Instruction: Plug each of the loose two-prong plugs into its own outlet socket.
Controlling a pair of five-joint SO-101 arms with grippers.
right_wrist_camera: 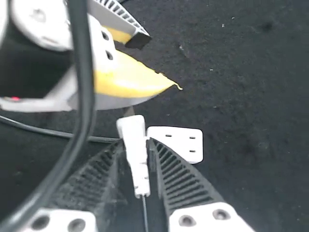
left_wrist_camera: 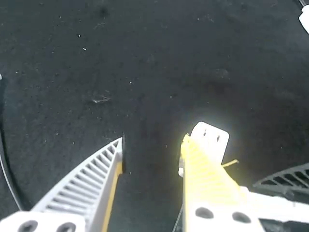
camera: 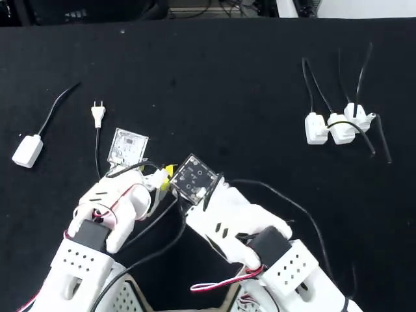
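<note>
So the right gripper (right_wrist_camera: 135,150) is seen clamped onto a white two-prong plug (right_wrist_camera: 132,129), with its fingers pressed in from both sides. The plug's thin cable (right_wrist_camera: 143,212) is trailed back between them. The plug's front end is held just beside a white socket block (right_wrist_camera: 179,143) that's lying flat on the black table (right_wrist_camera: 251,72). Whether the two are actually touching can't be told. Small slots can be made out on the block's face.

The left gripper (left_wrist_camera: 153,145) is partly open and nothing is held in it. Its yellow finger (left_wrist_camera: 205,169) is held above that same socket block, while the grey-white finger (left_wrist_camera: 99,171) is kept well apart from it, over bare table.

In the high view both arms are found along the bottom of the frame, and the two grippers are seen tip to tip just left of centre. A second loose plug (camera: 97,114) is lying in the upper left area with its prongs pointed toward the top edge, and its black cord is run down toward the left arm. Further left, near the frame edge, a white socket (camera: 27,151) on its own black cord is lying. Over on the right side a cluster of three white pieces (camera: 331,127) with black cords is grouped close together
</note>
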